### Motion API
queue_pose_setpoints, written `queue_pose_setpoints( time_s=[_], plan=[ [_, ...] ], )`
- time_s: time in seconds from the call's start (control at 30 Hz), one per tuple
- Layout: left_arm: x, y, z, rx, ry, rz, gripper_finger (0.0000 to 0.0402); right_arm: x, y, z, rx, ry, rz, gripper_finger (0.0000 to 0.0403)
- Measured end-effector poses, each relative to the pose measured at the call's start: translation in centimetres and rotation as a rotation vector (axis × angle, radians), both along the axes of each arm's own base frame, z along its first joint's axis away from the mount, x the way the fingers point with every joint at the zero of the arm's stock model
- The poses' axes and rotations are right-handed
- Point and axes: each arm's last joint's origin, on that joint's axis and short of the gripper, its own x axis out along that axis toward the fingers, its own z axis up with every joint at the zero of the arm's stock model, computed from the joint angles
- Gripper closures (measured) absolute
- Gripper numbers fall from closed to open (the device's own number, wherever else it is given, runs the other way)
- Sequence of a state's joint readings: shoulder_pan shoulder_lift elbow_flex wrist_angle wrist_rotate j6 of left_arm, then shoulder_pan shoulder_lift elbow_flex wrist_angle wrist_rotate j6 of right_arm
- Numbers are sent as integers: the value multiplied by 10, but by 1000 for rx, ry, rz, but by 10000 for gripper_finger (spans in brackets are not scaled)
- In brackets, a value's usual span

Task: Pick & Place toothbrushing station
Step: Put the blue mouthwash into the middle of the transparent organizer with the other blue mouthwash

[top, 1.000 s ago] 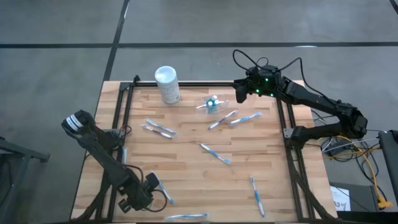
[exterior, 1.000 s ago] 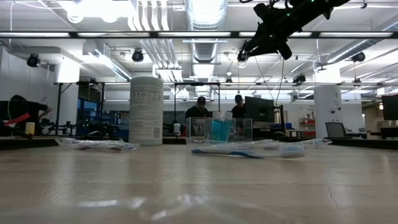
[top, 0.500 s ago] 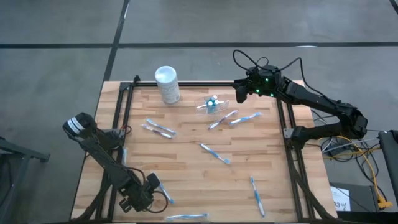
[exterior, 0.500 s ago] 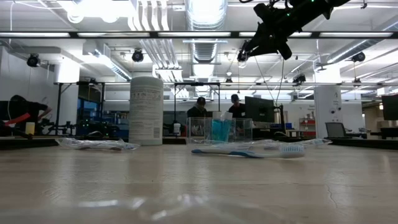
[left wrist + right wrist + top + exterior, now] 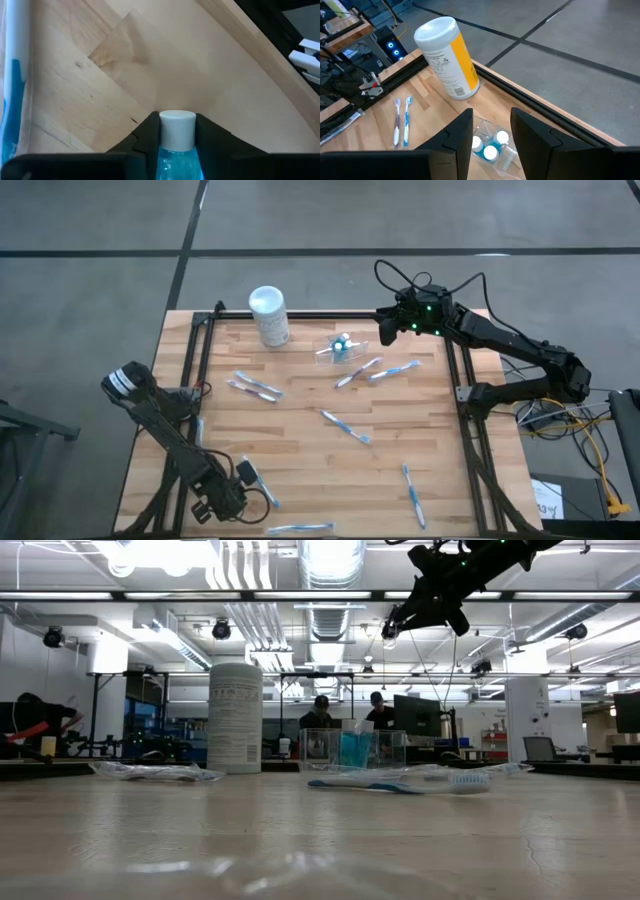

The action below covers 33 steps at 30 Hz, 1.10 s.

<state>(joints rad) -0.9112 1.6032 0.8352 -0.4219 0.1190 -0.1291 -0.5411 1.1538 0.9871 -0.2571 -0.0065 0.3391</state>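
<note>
From above, the toothbrushing station [image 5: 341, 347] sits at the counter's [image 5: 300, 450] far edge, just beside the right hand [image 5: 385, 327], far from the left hand [image 5: 240, 480]. At counter height, the station stands upright under that raised hand. The right wrist shows fingers apart above it. The left wrist shows fingers apparently clamped on a toothbrush [image 5: 176, 145].

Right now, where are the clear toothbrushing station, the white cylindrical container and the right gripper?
toothbrushing station [image 5: 341, 346], high view, on the blue-and-white contents inside the clear holder.
white cylindrical container [image 5: 267, 302], high view, on its round lid.
right gripper [image 5: 384, 328], high view, between its fingertips, above the table's far edge.
</note>
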Motion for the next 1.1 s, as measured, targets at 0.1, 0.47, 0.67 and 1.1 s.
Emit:
queue_pose_setpoints(
  time_s=[0.1, 0.47, 0.67, 1.1],
  plan=[
    [0, 0, 0, 0, -1, 0, 302, 0, 0, 0, 0, 0, 1, 275],
    [2, -2, 6, -5, -30, 7, 296, 0, 0, 0, 0, 0, 0, 275],
    [2, 2, 27, -27, -135, 43, 296, 0, 0, 0, 0, 0, 0, 275],
    [-7, 32, 94, -95, -485, 253, 296, 0, 0, 0, 0, 0, 0, 275]
  ],
)
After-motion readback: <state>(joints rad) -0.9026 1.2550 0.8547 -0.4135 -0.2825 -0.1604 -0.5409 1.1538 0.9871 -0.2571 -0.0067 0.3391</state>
